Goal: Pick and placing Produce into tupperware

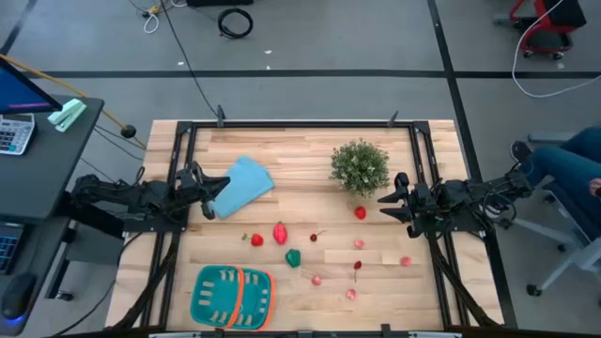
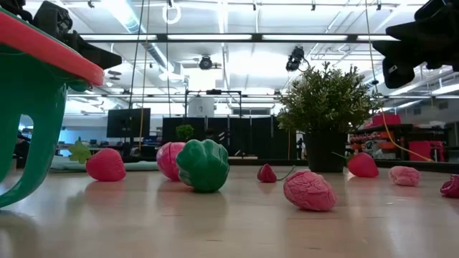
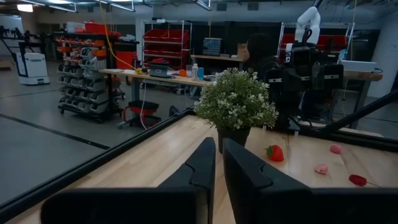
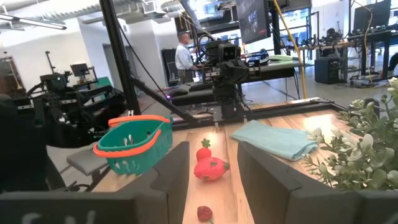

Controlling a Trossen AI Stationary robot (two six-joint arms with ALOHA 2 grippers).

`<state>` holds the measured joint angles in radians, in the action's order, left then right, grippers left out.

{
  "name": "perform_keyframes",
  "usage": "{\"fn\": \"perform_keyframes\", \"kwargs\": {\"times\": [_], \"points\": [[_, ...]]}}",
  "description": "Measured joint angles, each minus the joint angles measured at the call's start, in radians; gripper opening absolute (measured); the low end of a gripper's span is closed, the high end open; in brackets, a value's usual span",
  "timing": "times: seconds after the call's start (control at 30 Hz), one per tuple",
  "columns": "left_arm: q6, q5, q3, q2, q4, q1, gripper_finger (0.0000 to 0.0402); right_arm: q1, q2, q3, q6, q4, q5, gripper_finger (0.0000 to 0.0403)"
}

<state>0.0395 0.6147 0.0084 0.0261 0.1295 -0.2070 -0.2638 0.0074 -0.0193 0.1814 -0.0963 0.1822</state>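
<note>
The produce lies scattered on the wooden table: red pieces [image 1: 280, 233] [image 1: 256, 240] [image 1: 360, 213], a green one [image 1: 294, 256] and pink ones [image 1: 350, 294] [image 1: 406, 261]. The teal slotted tupperware [image 1: 232, 296] with its orange band stands by the near edge, left of middle. My left gripper [image 1: 214, 194] is raised at the table's left side, over the blue cloth's edge, with its fingers shut [image 3: 219, 144] and pointing at the plant. My right gripper [image 1: 387, 203] is raised at the right side, open [image 4: 212, 148] and facing left across the table.
A bushy potted plant [image 1: 360, 166] stands toward the far edge, right of middle, close to my right gripper. A light blue folded cloth [image 1: 242, 185] lies far left. Black frame rails run along the table's left and right sides. A person [image 1: 573, 164] sits beyond the right edge.
</note>
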Motion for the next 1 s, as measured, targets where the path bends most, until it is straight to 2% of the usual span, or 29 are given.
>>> {"fn": "perform_keyframes", "kwargs": {"times": [0.43, 0.83, 1.0], "points": [[0.000, 0.000, 0.000, 0.000, 0.000, 0.000, 0.0028, 0.000, 0.000, 0.000, 0.000, 0.000, 0.000, 0.0145], [-0.005, 0.000, 0.000, 0.000, 0.000, 0.000, 0.0040, 0.000, 0.000, 0.000, 0.000, 0.000, 0.000, 0.0145], [-0.152, 0.001, 0.000, 0.000, -0.009, 0.004, 0.0033, 0.000, 0.000, 0.000, 0.000, 0.000, 0.000, 0.0145]]}}
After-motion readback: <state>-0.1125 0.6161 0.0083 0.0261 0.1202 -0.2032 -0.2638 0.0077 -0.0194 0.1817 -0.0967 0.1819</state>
